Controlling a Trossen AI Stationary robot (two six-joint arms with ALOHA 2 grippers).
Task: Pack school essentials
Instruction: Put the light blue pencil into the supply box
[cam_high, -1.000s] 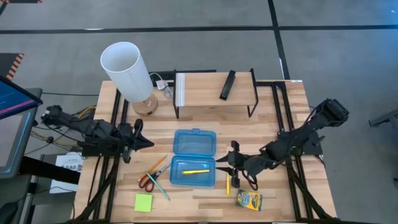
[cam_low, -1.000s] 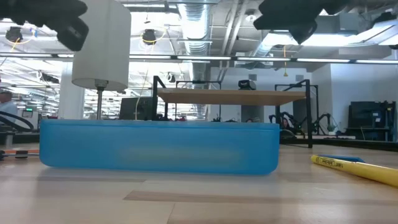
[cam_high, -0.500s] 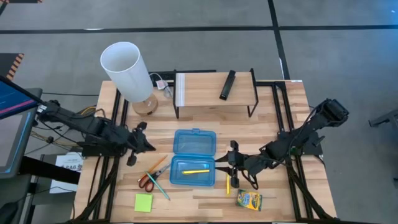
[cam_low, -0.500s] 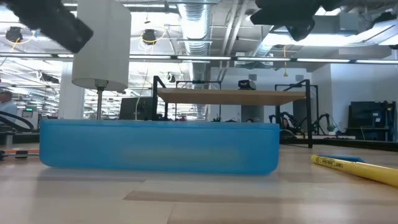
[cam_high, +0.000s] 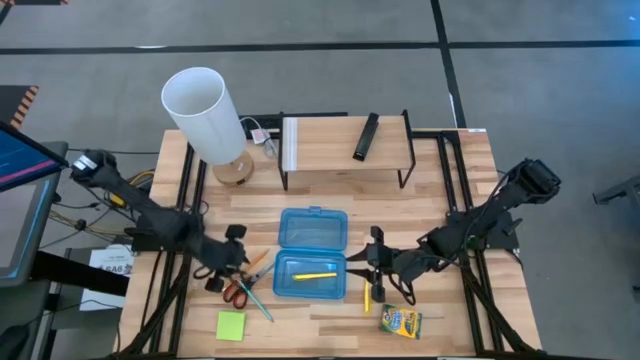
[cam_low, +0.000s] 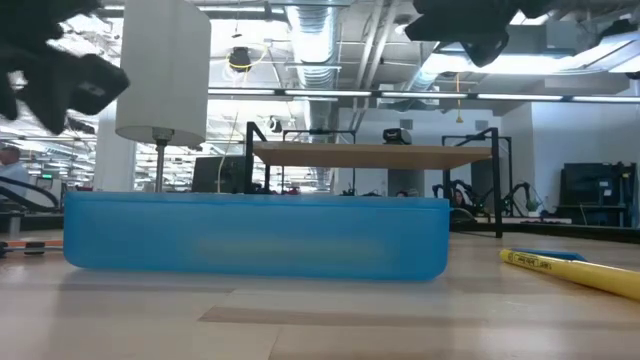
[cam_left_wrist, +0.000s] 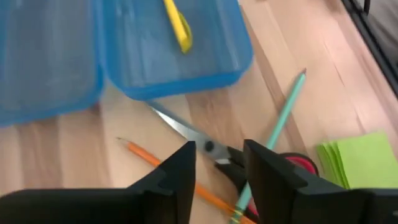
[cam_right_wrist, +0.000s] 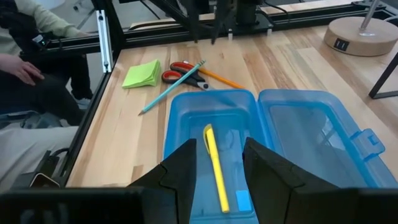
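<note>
The red-handled scissors (cam_high: 237, 290) lie flat on the table left of the open blue case (cam_high: 310, 274), crossed by an orange pencil (cam_high: 256, 267) and a teal pencil (cam_high: 256, 299). My left gripper (cam_high: 233, 262) hovers open just above them. In its wrist view the scissors' pivot (cam_left_wrist: 210, 147) shows between its fingers (cam_left_wrist: 219, 163). A yellow pencil (cam_right_wrist: 214, 168) and a small blue eraser (cam_right_wrist: 244, 200) lie in the case's base. My right gripper (cam_high: 372, 264) stands open at the case's right side, holding nothing. The sticky-note pad (cam_high: 231, 325), a second yellow pencil (cam_high: 367, 297) and the crayon box (cam_high: 400, 321) lie on the table.
The case's lid (cam_high: 313, 228) lies open toward the far edge. Behind it stands a wooden shelf (cam_high: 345, 148) carrying a black remote (cam_high: 367, 136), with a white lamp (cam_high: 205, 115) at the far left. A person (cam_right_wrist: 25, 62) sits beyond the table's near edge.
My left gripper has swung from the table's left side toward the near edge and the case. It has also come down, and now stands over the scissors and pencils. My right gripper and all the objects have kept still.
</note>
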